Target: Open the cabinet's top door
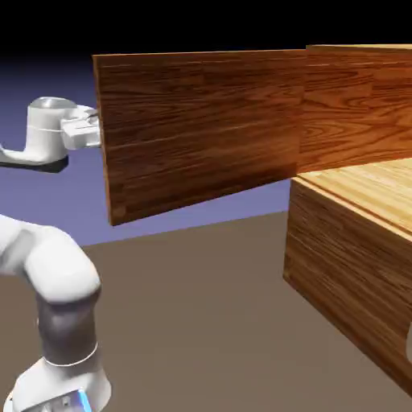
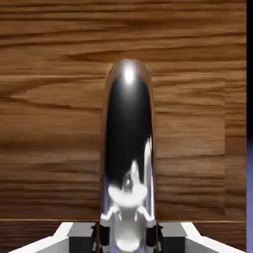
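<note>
Cabinet (image 1: 346, 265): large box of reddish-brown grained wood filling the 3 o'clock side of the exterior view; its pale interior (image 1: 378, 185) lies exposed where the upper panel has left the front.
Top door (image 1: 201, 129): wide upper panel, swung far out from the cabinet front, running from its hinged end at about 2 o'clock to its free edge at about 10 o'clock; it stands upright and seems close to edge-on with the cabinet's front plane.
Lower panel (image 1: 338, 282): sits flush and shut beneath the opening.
Arm (image 1: 48, 273): white links rise from 7 o'clock; the hand sits level at 9 o'clock, reaching sideways to the door's free edge.
Gripper (image 1: 87, 127): clamped on the handle, its tip hidden behind the panel's edge in the exterior view.
Handle (image 2: 128, 143): curved silver bar seen lengthwise in the hand view, running from well above centre down to 6 o'clock, where it passes between the grey fingertips (image 2: 152, 238) pressed against its sides.
Progress: judged nearly complete; the door is wide open and the interior shows.
Remaining: at most a little more swing, then releasing the handle and drawing the hand clear.
</note>
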`<action>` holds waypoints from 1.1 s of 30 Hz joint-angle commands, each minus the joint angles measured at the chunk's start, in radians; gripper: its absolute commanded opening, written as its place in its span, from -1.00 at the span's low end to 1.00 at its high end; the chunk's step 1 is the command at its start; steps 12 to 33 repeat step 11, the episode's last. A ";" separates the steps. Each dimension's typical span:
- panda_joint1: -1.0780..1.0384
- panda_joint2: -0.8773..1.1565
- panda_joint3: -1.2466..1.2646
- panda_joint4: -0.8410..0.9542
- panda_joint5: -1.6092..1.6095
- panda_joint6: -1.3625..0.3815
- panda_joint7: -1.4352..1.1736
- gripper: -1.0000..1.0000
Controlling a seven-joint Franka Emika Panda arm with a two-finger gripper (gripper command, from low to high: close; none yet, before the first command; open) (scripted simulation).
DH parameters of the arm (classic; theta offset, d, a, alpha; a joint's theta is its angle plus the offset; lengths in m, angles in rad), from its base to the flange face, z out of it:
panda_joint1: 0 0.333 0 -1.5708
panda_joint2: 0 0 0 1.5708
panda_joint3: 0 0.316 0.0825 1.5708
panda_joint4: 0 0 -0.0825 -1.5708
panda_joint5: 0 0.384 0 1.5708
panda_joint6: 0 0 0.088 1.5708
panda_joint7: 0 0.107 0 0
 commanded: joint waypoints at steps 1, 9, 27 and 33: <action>-0.036 0.015 0.032 0.034 0.013 -0.023 0.006 -1.00; -0.326 0.077 0.271 0.275 0.086 -0.164 0.018 -1.00; -0.399 0.074 0.324 0.332 0.101 -0.192 0.010 -1.00; -0.399 0.074 0.324 0.332 0.101 -0.192 0.010 -1.00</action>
